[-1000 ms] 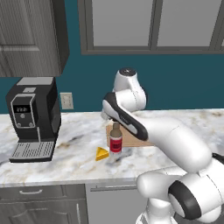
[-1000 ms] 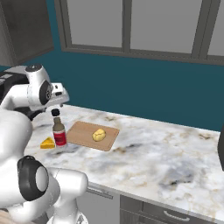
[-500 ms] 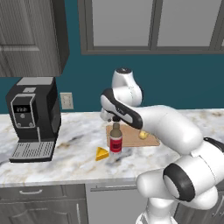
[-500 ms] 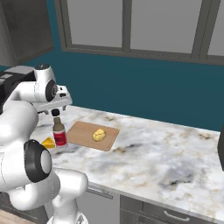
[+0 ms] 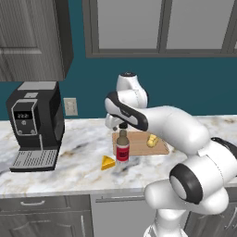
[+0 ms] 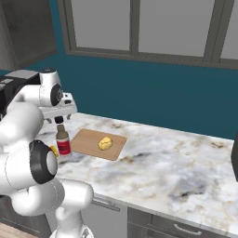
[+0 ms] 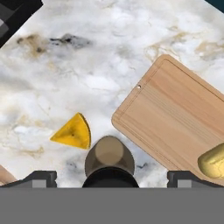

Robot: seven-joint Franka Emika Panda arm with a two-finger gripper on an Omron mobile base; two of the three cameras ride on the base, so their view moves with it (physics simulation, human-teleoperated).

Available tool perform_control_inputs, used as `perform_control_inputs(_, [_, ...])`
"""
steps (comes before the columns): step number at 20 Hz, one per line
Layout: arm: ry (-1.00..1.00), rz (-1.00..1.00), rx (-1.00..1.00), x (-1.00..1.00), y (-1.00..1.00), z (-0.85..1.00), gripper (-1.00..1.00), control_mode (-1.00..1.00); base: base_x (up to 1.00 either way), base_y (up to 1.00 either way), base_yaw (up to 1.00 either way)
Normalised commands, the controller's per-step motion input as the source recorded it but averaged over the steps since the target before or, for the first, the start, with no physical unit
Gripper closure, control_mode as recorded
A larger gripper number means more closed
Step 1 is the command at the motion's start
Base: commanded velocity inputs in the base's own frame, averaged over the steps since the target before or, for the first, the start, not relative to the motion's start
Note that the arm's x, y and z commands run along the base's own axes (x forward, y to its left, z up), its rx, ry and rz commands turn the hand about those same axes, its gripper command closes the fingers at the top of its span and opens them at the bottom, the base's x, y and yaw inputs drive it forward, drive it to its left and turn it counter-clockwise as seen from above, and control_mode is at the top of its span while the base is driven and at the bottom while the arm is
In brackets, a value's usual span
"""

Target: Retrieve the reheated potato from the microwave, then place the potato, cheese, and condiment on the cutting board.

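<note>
Since the earlier frames the arm has swung over the small brown glass condiment bottle with red label and black cap (image 5: 122,147), bringing the hand closer above the cap; the bottle, the wedge and the board lie where they did. The gripper (image 5: 121,126) now hangs directly over the bottle, its jaws spread wide and holding nothing. In the hand view the two dark fingertips (image 7: 40,177) stand one to each side of the bottle, well apart from it, and the cap appears end-on between them: the bottle's long axis is upright and runs nearly along the line of the gripper. The relation that governs the coming move is therefore vertical; the bottle lies straight below the jaws, so a plain descent should bring the fingers beside its neck.

The bottle stands on the marbled bench (image 6: 176,158), just off the near-left corner of the flat light-brown wooden cutting board with rounded corners (image 6: 88,142); whether it touches the edge cannot be told. The small pale-yellow rounded potato (image 6: 105,143) already rests on the board. The small yellow-orange triangular cheese wedge (image 5: 108,162) lies on the bench, just beside the bottle on the side away from the board. A black-and-silver coffee machine (image 5: 34,125) stands well apart at the left. Judged from this layout, bottle and cheese remain to be moved.
</note>
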Motion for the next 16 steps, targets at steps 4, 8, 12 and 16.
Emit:
perform_control_inputs(4, [0.00,0.00,-0.02,0.00,0.00,-0.11,-1.00,-1.00,0.00,0.00,0.00])
perform_control_inputs(8, [0.00,0.00,-0.02,0.00,0.00,-0.06,-1.00,-1.00,0.00,0.00,0.00])
perform_control_inputs(12, [0.01,0.00,-0.01,0.00,0.00,-0.05,-1.00,-1.00,0.00,0.00,0.00])
perform_control_inputs(16, [0.03,0.00,0.00,0.00,0.00,-0.01,-1.00,-1.00,0.00,0.00,0.00])
